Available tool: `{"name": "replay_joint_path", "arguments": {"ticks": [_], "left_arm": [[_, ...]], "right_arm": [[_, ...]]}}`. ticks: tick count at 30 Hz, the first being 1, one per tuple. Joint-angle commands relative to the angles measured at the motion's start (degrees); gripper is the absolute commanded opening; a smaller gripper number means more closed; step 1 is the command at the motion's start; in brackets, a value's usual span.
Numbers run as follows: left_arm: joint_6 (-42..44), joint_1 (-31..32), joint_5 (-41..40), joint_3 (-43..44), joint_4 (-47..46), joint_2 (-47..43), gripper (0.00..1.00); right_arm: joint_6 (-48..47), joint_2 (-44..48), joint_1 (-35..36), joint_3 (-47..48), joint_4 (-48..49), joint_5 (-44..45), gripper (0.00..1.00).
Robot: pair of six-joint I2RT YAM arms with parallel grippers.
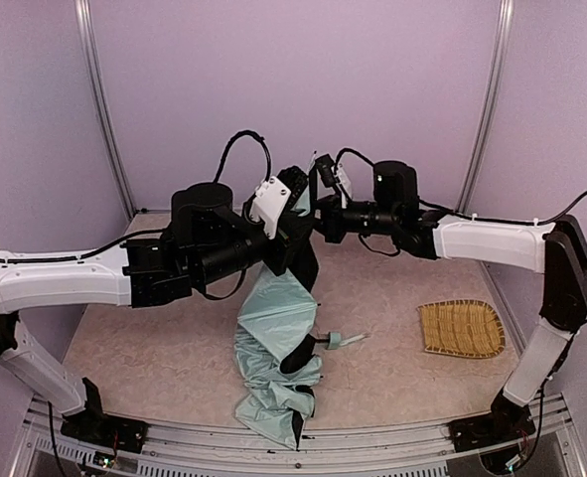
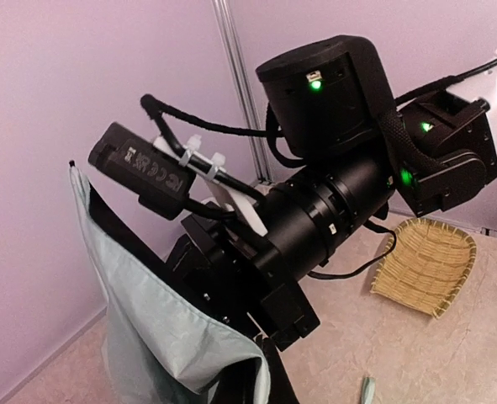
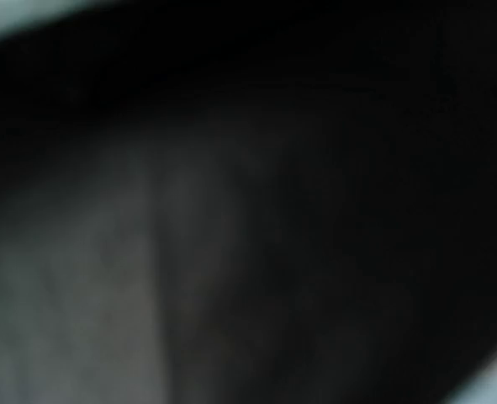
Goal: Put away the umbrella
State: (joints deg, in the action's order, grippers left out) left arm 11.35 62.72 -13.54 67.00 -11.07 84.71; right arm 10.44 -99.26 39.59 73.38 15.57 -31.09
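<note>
The umbrella (image 1: 271,338) lay down the middle of the table (image 1: 382,383), its near end at the front edge, its far end raised where the left arm (image 1: 65,278) and right arm (image 1: 492,241) met. Its handle (image 1: 338,341) stuck out rightward; the mat (image 1: 460,329) lay farther right, well apart.

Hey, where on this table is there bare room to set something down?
Bare table lies left of the umbrella, and a smaller patch sits between its handle and the woven mat. The middle is crowded: draped fabric runs to the near edge.
</note>
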Motion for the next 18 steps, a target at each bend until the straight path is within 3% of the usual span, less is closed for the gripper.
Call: {"name": "replay_joint_path", "arguments": {"ticks": [1,8,13,18], "left_arm": [[1.46,0.44,-1.27,-0.81,-2.74,-0.99,0.00],[-0.58,2.26,-7.34,-11.65,2.28,-3.33,0.00],[1.16,6.03,-5.07,-17.59,1.62,-0.86,0.00],[0.42,6.94,-4.90,-20.95,1.40,3.39,0.00]], "right_arm": [[2.13,2.85,0.73,-3.92,7.91,1.68,0.00],[4.02,-5.69,4.02,-10.88,11.02,-1.24,0.00],[5.43,-6.91,4.20,-17.75,13.51,0.74,0.00],[3.89,-2.56,3.91,-23.48,8.91,4.81,0.16]]}}
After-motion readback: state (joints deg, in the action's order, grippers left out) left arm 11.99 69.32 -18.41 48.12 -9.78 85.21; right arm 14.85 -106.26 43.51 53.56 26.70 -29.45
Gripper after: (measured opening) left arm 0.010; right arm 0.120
